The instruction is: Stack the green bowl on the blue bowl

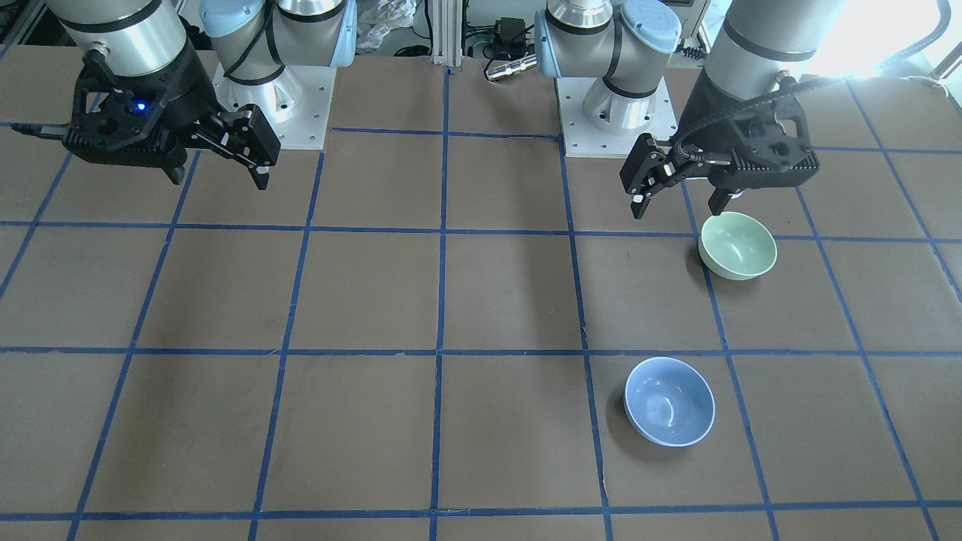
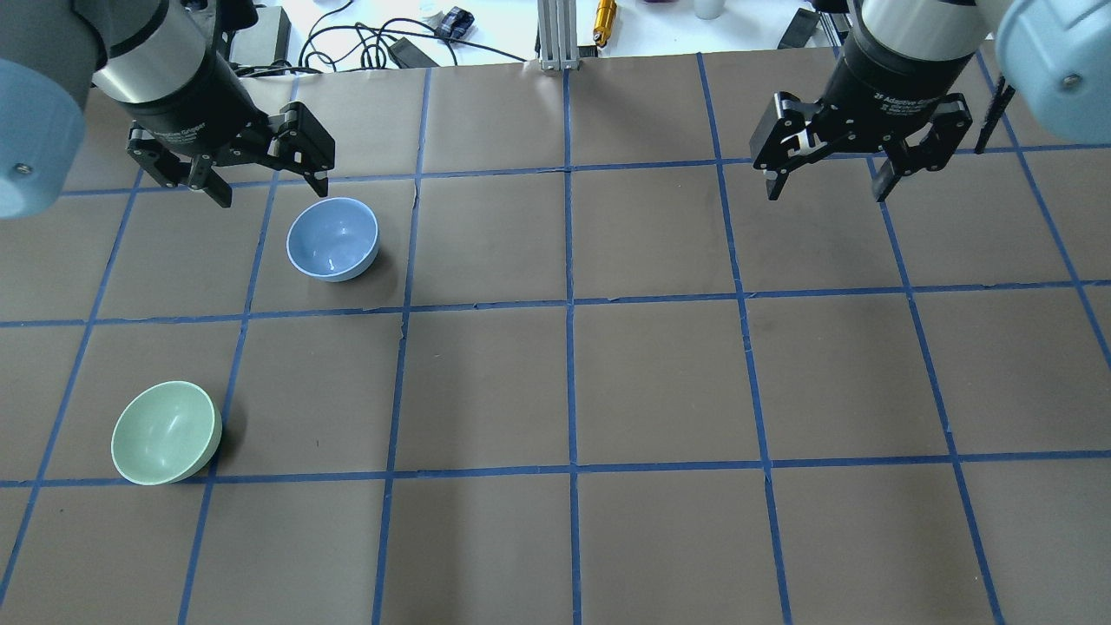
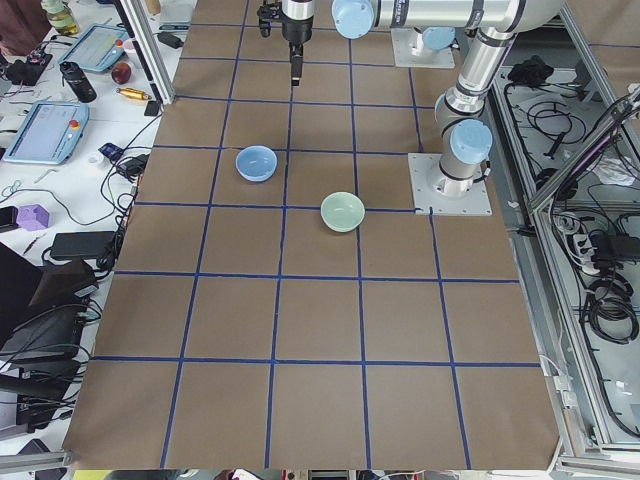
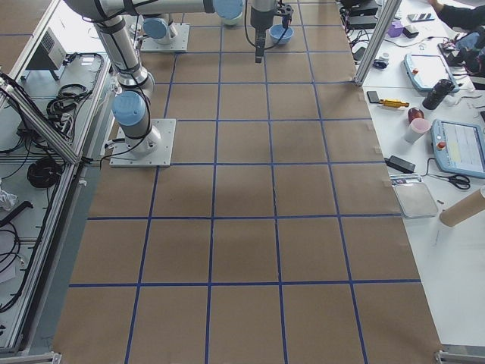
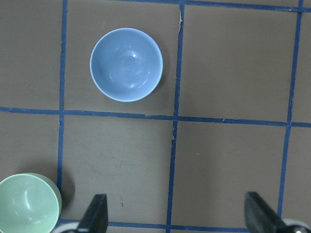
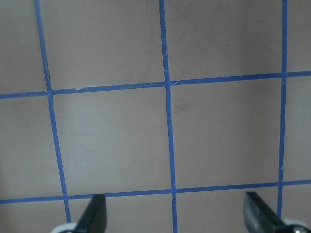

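Brown paper-covered table, ruled into squares by blue tape lines. Cables lie on the white bench past its far edge.

Left arm hangs above the table. Left gripper points straight down and is held clear of the surface, with its fingers spread wide and nothing between them. The left wrist view confirms this: two dark fingertips stand far apart at the bottom edge, with bare paper between them.

Right arm takes the same pose over the other half of the table. Right gripper is also spread wide and holds nothing. Its wrist view shows only paper and tape under the fingers. It is well apart from both bowls.

Green bowl sits upright on the table, open side up. It lies below the left gripper and off to one side, just outside one fingertip in the wrist view, not between the fingers. From the front-facing camera it sits directly under the claw, with its rim overlapping a tape line.

Blue bowl is also upright, open side up. It lies farther out from the left gripper, ahead of the fingers in the wrist view. It is one square over diagonally from the green bowl, and the two do not touch.
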You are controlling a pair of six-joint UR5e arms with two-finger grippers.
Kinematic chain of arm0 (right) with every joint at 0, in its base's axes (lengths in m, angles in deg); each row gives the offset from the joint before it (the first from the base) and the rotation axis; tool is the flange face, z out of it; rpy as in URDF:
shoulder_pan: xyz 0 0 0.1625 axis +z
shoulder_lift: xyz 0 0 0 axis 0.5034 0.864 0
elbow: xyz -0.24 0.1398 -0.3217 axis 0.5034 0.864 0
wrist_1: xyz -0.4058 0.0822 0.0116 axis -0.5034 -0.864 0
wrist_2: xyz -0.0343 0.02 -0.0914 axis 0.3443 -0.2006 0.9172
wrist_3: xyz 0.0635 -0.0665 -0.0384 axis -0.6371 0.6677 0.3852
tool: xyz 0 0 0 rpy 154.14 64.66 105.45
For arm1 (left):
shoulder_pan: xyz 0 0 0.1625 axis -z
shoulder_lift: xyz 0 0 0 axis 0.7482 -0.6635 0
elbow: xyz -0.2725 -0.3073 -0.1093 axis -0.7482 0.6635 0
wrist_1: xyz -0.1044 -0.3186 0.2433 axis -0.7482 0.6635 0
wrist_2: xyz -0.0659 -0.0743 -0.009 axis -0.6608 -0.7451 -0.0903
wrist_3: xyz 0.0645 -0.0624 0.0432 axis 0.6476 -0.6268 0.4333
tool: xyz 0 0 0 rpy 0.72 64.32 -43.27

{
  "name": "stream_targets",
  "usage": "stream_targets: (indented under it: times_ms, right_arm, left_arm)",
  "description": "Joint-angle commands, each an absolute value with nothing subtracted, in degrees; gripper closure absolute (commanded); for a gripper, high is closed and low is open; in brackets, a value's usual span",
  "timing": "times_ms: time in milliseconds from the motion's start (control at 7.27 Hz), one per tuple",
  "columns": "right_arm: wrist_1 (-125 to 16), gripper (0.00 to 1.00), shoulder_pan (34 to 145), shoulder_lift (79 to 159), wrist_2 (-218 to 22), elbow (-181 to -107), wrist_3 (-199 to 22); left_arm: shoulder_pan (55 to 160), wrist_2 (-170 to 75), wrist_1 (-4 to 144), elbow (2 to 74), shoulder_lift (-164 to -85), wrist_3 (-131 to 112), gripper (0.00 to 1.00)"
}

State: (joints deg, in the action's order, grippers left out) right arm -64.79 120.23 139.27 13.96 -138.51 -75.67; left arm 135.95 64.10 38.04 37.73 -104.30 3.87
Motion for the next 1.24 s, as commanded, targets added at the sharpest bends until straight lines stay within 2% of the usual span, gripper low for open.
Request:
stream_targets:
  times_ms: [0,1100]
  right_arm:
    - [-64.8,0.00,120.2,139.3,14.0,-138.5,-75.7]
    - [-64.8,0.00,120.2,139.3,14.0,-138.5,-75.7]
  left_arm:
    - [136.2,63.9,38.1,37.5,-104.3,3.8,0.01]
    - [136.1,64.0,38.2,37.9,-104.0,3.8,0.00]
